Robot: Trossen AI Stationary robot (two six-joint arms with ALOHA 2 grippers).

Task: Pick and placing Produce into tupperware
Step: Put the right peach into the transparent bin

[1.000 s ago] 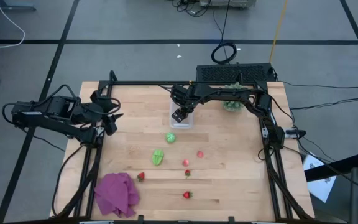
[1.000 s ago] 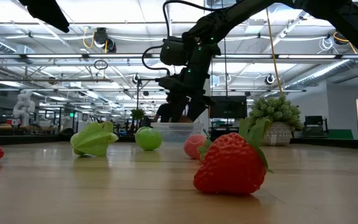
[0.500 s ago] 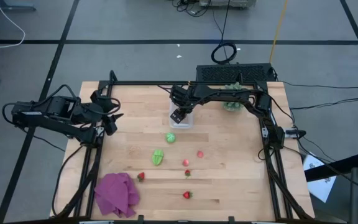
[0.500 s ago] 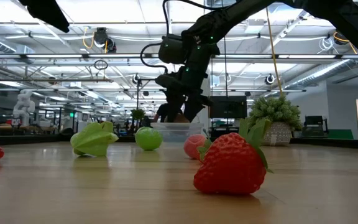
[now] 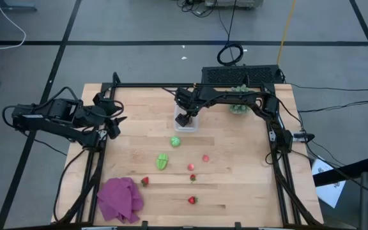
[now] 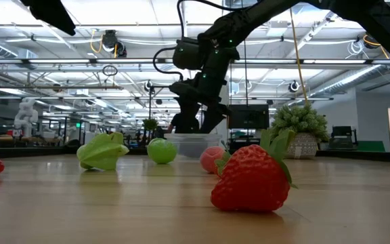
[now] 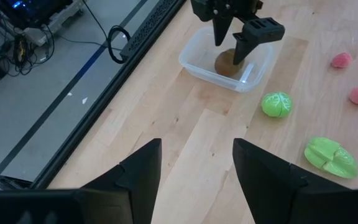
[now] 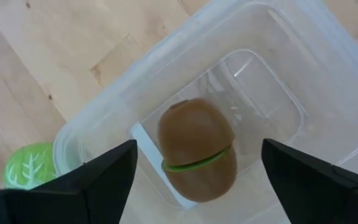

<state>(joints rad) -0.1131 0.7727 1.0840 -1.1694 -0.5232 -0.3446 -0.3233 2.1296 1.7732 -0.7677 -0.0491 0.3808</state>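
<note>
The clear tupperware (image 5: 190, 125) stands on the table's far middle. The brown kiwi (image 8: 197, 149) lies on its floor, also seen in the left wrist view (image 7: 226, 62). My right gripper (image 8: 199, 146) hangs open over the tupperware, pointing down, one finger on either side of the kiwi and apart from it. It also shows in the high view (image 5: 183, 118). A round green piece (image 5: 176, 141) and a lobed green piece (image 5: 162, 161) rest on the wood nearer. Several strawberries (image 5: 192, 200) lie toward the near edge. My left gripper (image 7: 197, 144) waits open at the table's left side.
A spiky pale-green plant (image 5: 238, 107) stands right of the tupperware near the far edge. A purple cloth (image 5: 119, 198) lies bunched at the near left corner. A black frame rail (image 5: 152, 85) runs along the far edge. One strawberry (image 6: 252, 177) sits close to the low camera.
My right gripper has opened wider above the tupperware. The kiwi has gone from it into the tupperware. Nothing else has moved.
</note>
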